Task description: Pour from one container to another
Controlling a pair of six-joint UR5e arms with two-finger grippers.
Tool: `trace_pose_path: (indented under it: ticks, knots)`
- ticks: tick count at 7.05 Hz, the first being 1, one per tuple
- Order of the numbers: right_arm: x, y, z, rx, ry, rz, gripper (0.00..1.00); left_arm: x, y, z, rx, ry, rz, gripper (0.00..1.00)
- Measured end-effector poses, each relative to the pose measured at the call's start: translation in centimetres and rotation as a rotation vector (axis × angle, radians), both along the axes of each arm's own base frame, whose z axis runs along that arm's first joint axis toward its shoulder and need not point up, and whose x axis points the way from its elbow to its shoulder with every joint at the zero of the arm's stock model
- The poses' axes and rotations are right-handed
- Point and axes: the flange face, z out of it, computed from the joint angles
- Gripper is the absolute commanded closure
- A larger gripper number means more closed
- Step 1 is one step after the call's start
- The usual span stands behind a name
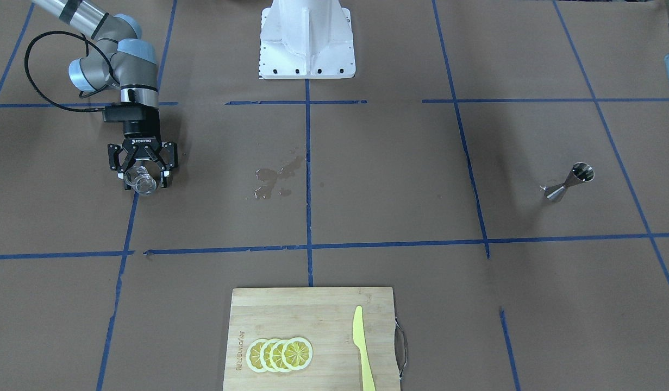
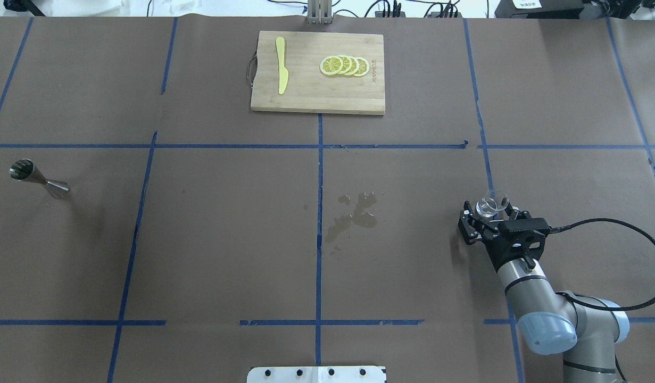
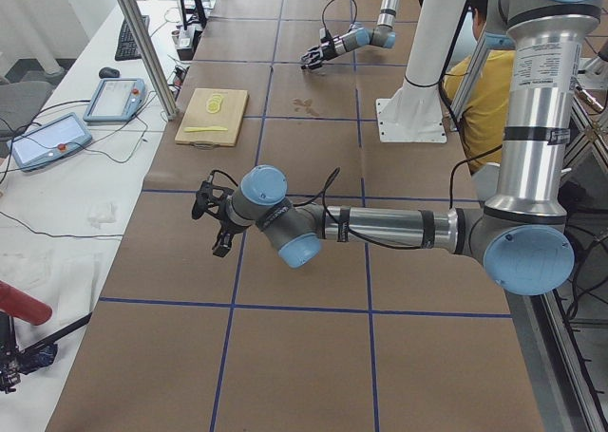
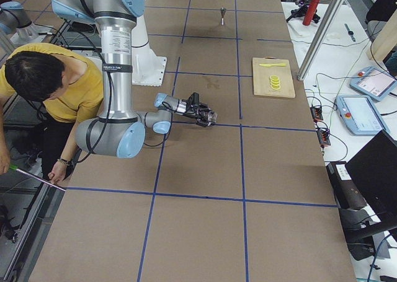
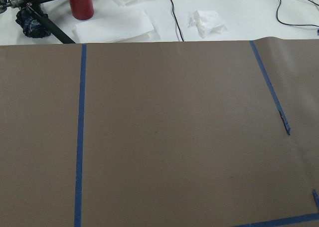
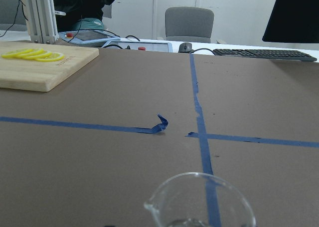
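The clear glass measuring cup point(image 1: 140, 182) stands upright between the fingers of my right gripper point(image 1: 142, 176), which is opening around it low over the table. The overhead view shows the same cup point(image 2: 491, 205) in the right gripper point(image 2: 492, 214) on the robot's right side. Its rim and spout fill the bottom of the right wrist view point(image 6: 199, 202). The steel jigger point(image 2: 37, 178) stands alone on the far left of the table point(image 1: 570, 182). My left gripper point(image 3: 214, 225) hangs beyond the table's left end, far from the jigger; it is open.
A wet spill point(image 2: 354, 215) marks the paper near the table's middle. A wooden cutting board point(image 2: 316, 101) with lemon slices point(image 2: 344, 65) and a yellow knife point(image 2: 281, 72) lies at the far edge. A person in yellow point(image 4: 56, 83) sits beside the robot base.
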Motion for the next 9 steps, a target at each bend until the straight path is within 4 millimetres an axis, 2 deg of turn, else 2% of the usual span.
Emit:
trace_pose_path:
  ticks: [2, 3, 6, 7, 9]
  knots:
    - [-0.2, 1.3, -0.7, 0.020, -0.010, 0.000, 0.00, 0.0, 0.0, -0.1, 0.001, 0.000, 0.000, 0.00]
    - [0.2, 2.6, -0.8, 0.034, -0.008, -0.005, 0.00, 0.0, 0.0, -0.1, 0.002, 0.000, 0.000, 0.00]
    - [2.4, 6.2, -0.2, 0.061, -0.006, -0.033, 0.00, 0.0, 0.0, -0.2, 0.003, 0.000, 0.000, 0.00]
    - [5.1, 7.3, 0.9, 0.062, -0.039, -0.055, 0.00, 0.0, 0.0, -0.2, 0.004, 0.001, 0.000, 0.00]
    - [12.7, 8.4, 5.0, 0.052, -0.090, -0.109, 0.00, 0.0, 0.0, -0.1, 0.002, 0.000, 0.000, 0.00]
